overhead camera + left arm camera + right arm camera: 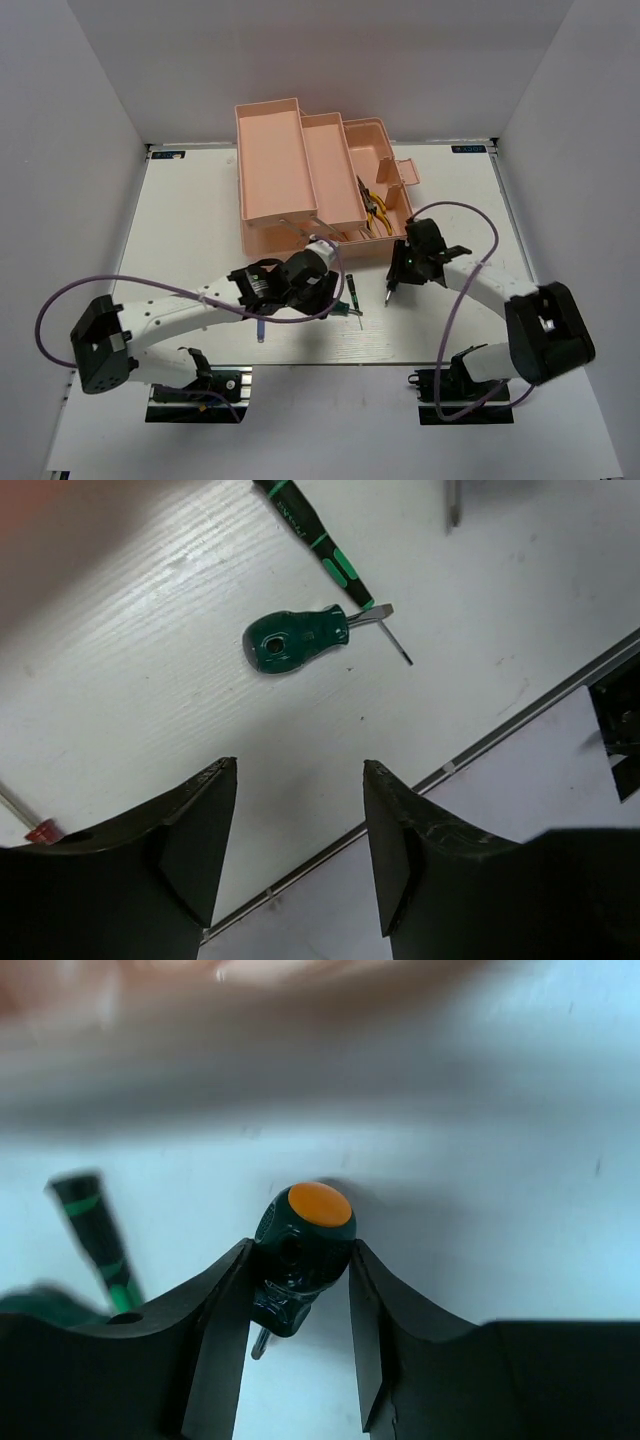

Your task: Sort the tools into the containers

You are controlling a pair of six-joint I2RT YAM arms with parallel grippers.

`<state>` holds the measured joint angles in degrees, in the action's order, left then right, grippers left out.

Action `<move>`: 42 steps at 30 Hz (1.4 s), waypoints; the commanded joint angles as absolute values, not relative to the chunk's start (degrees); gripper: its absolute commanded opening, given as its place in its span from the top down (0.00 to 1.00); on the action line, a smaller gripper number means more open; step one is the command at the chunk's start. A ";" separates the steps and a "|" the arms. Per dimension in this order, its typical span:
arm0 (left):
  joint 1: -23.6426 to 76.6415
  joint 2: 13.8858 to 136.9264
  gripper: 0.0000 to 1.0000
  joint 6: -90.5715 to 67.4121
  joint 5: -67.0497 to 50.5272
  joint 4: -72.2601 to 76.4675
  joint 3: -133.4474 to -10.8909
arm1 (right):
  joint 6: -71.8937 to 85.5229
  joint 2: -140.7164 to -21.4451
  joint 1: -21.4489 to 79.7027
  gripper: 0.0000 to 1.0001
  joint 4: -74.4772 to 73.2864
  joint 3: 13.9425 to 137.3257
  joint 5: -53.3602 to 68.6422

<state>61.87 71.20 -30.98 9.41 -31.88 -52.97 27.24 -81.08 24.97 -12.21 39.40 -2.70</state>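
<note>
On the white surface (200,220), near its middle, loose tools counted: 1 slim black-green screwdriver (315,535), lying flat, and 2 stubby dark-green screwdrivers. The first stubby screwdriver (295,645) lies on its side just beside the slim one's tip. The second stubby screwdriver (320,1205), orange-capped, sits between the fingers of the right hand (300,1290).

Toolbox (270,170): 1, salmon-pink, opened out into stepped trays at the far side of the surface. Yellow-orange-handled pliers (376,207) lie in its right compartment. Whether that is one pair or two cannot be separated at this size.

Left hand (298,780): fingers partly open, nothing between them, hovering over bare surface near the first stubby screwdriver.

Right hand: fingers drawn in against both sides of the orange-capped handle. Whether the tool is off the surface cannot be told.

Hard to read:
- The right wrist view is blurred along the top, and the first stubby screwdriver is cut off at its left edge.
- A bare metal shaft (453,505) is cut off by the top edge of the left wrist view.
- The left arm hides part of the surface from above.
</note>
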 commanded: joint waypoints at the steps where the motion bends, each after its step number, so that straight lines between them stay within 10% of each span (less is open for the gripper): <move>1: 62.75 75.30 0.36 -31.03 7.39 -29.00 -53.96 | 24.44 -70.98 24.78 1.00 -18.27 38.76 2.42; 10: 62.75 85.08 0.25 -31.03 2.99 -26.37 -58.45 | 3.36 -57.39 24.26 1.00 -16.63 49.48 16.52; 14: 62.75 83.94 0.06 -33.04 2.46 -25.75 -57.92 | 1.32 -63.78 24.35 1.00 -9.33 52.90 20.38; 28: 60.91 81.04 0.01 -54.39 7.46 -32.34 -59.59 | 5.36 -94.30 26.19 1.00 -3.24 84.18 22.06; 30: 60.91 81.56 0.01 -58.34 8.61 -35.41 -60.29 | 5.10 -97.90 26.19 0.68 -4.12 86.29 24.25; 31: 60.91 82.26 0.01 -59.66 9.48 -36.46 -60.29 | 3.88 -98.61 26.37 0.34 -5.87 87.96 25.04; 33: 60.91 82.97 0.01 -64.14 10.19 -39.28 -61.69 | 3.95 -100.28 25.93 0.11 -8.78 90.00 28.28; 42: 60.91 92.44 0.07 -85.22 15.99 -47.11 -69.78 | 2.28 -85.99 22.42 0.10 -8.09 80.26 26.72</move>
<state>61.19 89.38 -74.39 11.84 -43.29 -66.04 3.22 -94.59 24.32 -9.30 82.54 26.06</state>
